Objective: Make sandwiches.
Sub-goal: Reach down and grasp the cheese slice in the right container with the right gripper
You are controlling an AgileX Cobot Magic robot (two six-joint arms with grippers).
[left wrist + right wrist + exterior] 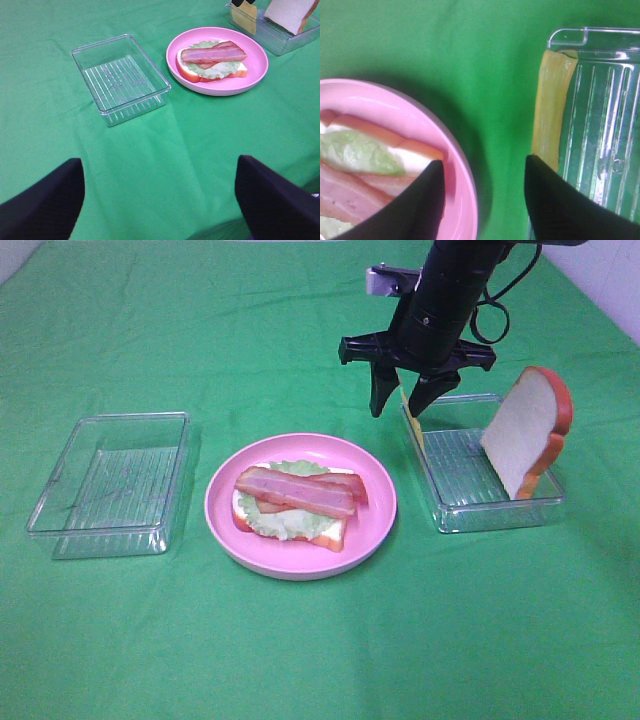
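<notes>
- Green cloth [300, 660]: covers the whole work surface.
- Clear plastic tray, left [110, 480]: rectangular with a ribbed floor, well apart from the arm.
- Clear plastic tray, right [460, 475]: same form, just right of the plate; it holds two sandwich parts.
- Pink plate [378, 505]: round, at centre between the two trays.
- Right gripper [398, 410]: hangs over the left wall of the right tray. Its jaws are released and parted, and the cheese stands just beyond the tip of one of them, not clamped.
- Left gripper [160, 162]: seen only in its own wrist view, over bare cloth. It is spread wide and grasps nothing.
- Partial sandwich on the plate: bottom bread slice [330, 535], lettuce leaf [275, 522] and two bacon strips [295, 490] on top.
- Top bread slice [525, 430]: stands tilted on edge at the right end of the right tray.
- Cheese slice [552, 95]: yellow, upright on edge against the left wall of the right tray.
</notes>
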